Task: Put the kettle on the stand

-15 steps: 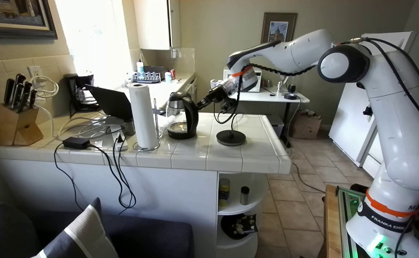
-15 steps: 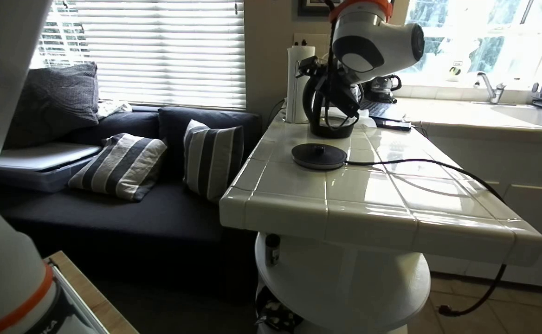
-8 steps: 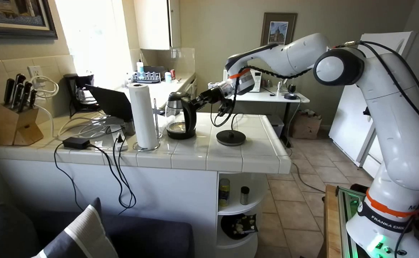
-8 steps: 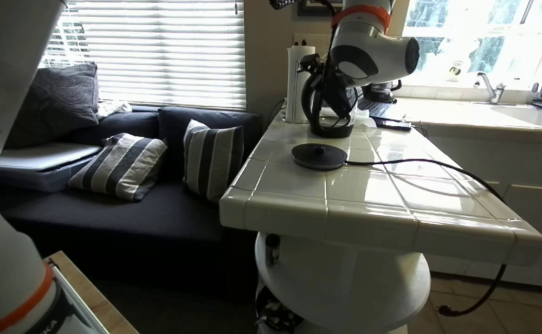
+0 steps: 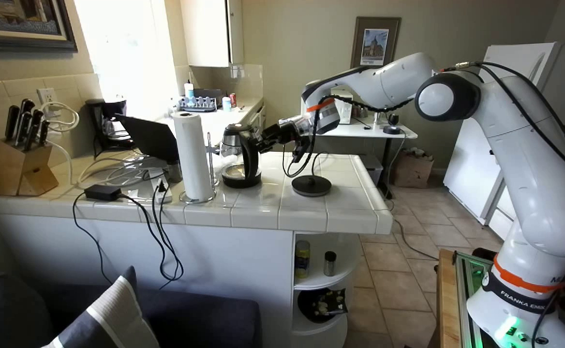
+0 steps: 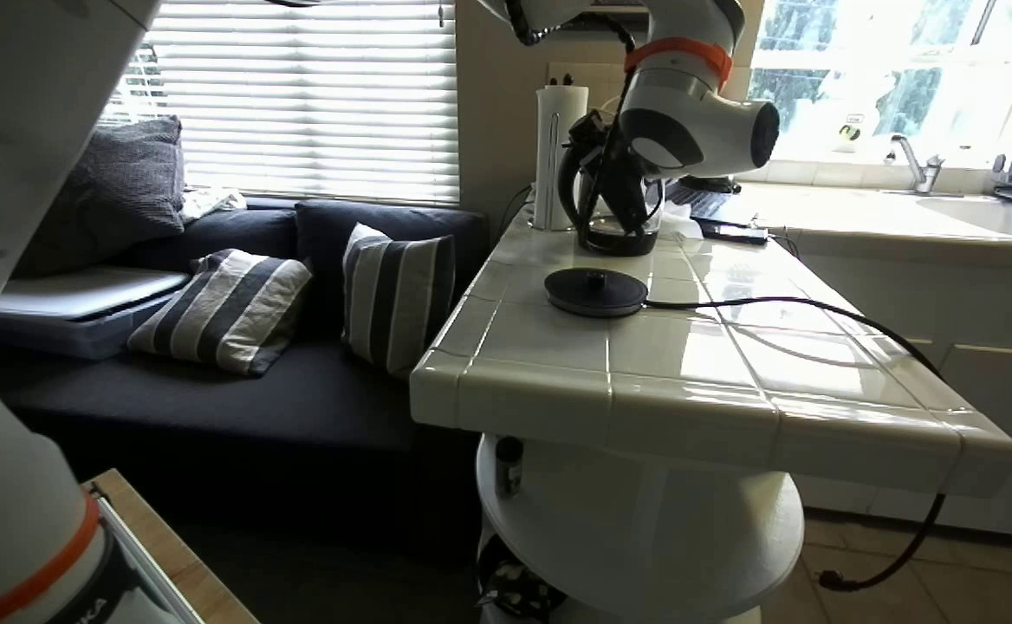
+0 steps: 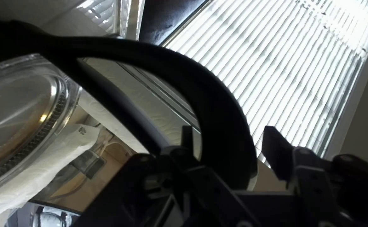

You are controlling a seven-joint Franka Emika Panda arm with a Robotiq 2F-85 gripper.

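Wrist view, kettle hndl, btwn gripper fingers

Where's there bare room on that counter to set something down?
Widest: between the black stand, its cord and the counter end above the shelves. A narrow strip separates stand from kettle. It's crowded at the handle, where the jaws are, and around the paper towels and laptop.

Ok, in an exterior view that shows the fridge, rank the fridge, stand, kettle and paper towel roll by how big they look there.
Largest to smallest:
1. Fridge, even partly hidden
2. Kettle and paper towel roll, too close to rank: the roll looks taller, the kettle wider
3. Stand
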